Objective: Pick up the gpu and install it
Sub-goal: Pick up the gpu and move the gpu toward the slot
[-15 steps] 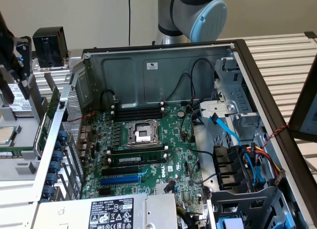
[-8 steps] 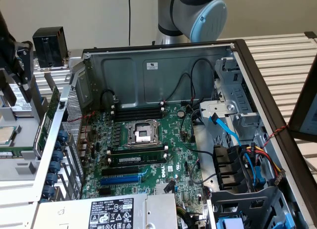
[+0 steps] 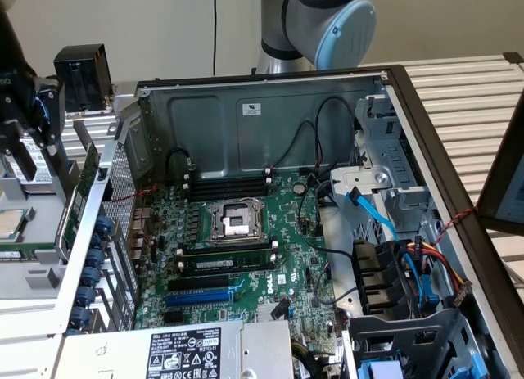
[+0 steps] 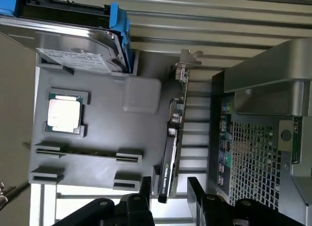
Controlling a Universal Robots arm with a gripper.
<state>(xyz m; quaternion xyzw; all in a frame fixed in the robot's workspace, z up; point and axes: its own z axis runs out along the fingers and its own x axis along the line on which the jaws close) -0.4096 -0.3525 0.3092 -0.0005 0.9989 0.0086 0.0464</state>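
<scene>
Tool [image 4: 168, 183] open wide, gpu [image 4: 176, 118] standing edgewise between its jaws, seemingly untouched

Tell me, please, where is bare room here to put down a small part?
Free: the slatted table between the case rim and the dark screen; the grey tray between the CPU and the gpu. Crowded: the cables beside the motherboard.
</scene>
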